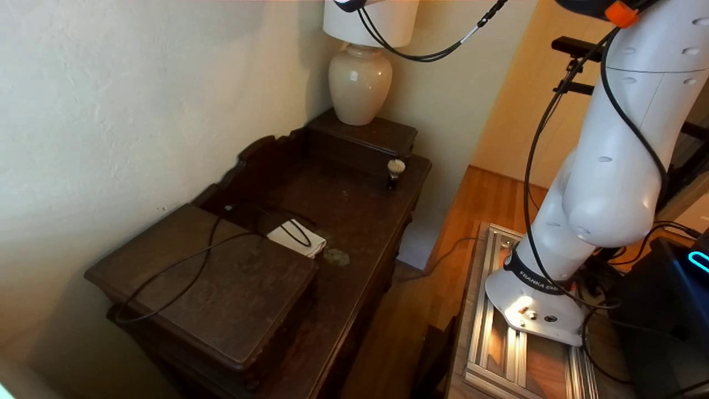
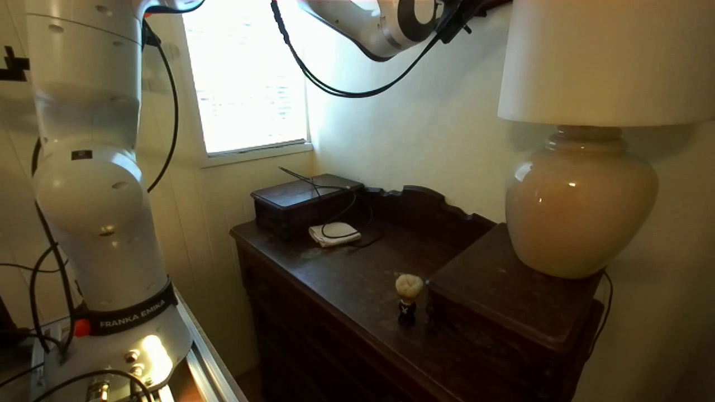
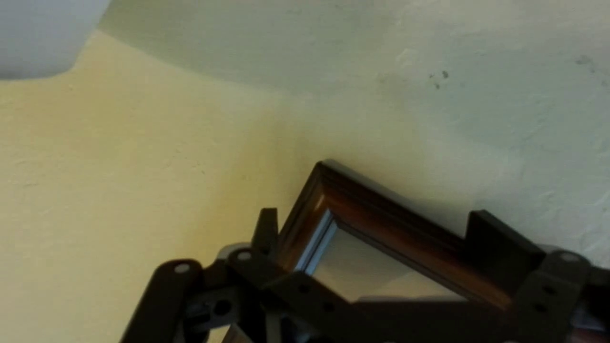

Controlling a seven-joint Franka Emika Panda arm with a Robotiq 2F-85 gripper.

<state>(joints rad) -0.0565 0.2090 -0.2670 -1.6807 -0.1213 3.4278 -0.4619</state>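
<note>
Nearest to the wrist camera, the gripper (image 3: pixel 376 228) has its fingers (image 3: pixel 266 233) wide apart. Behind it, at lower centre of that view, is a wooden frame (image 3: pixel 391 225); whether they touch, I cannot tell. Careless forward push or sideways swing could knock the wooden frame crooked on the wall (image 3: pixel 190 157).

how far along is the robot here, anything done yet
Done: the gripper is raised, with a wooden frame in front of it in the wrist view; whether they touch, I can't tell. In hand: nothing looks held, as the gripper is open. Left: probably any grip at all, since nothing is clamped; the small figure stands on the dresser, away from the gripper.
</note>
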